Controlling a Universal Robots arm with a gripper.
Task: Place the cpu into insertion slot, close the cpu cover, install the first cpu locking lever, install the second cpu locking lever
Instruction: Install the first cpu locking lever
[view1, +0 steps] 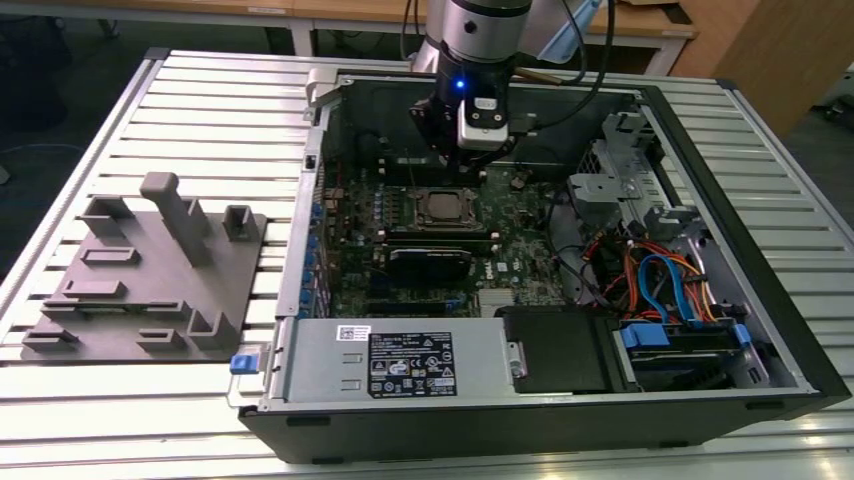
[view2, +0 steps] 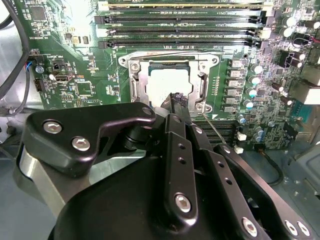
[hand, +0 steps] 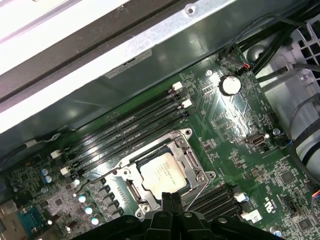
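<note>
Fingers of the gripper (hand: 171, 200) are pressed together, nothing visibly pinched. The tip sits just at the edge of the cpu cover (view2: 202, 86), low over the board.

The cpu (hand: 162, 172) lies flat in the insertion slot (hand: 187, 134), silver top up, cover frame down around it. Placement and cover look done; judged step in hand is the lever work.

A thin wire lever (view2: 217, 132) runs off right beside the fingers; cannot tell if it is hooked.

To do it well: keep the tip on the wire only, off the chip top and the small capacitors beside the socket. Push steadily sideways and down, no jerk, so the wire does not spring off.

Further out are the black memory slots (hand: 125, 125).

In the exterior view the gripper (view1: 470, 162) hangs over the cpu (view1: 438, 207) inside the open computer case (view1: 787, 330). A white label (view1: 411, 358) sits on the power supply box, print too small to read; board markings likewise.

Grey fixture (view1: 147, 270) stands on the slatted worktop (view1: 200, 100), well apart.
</note>
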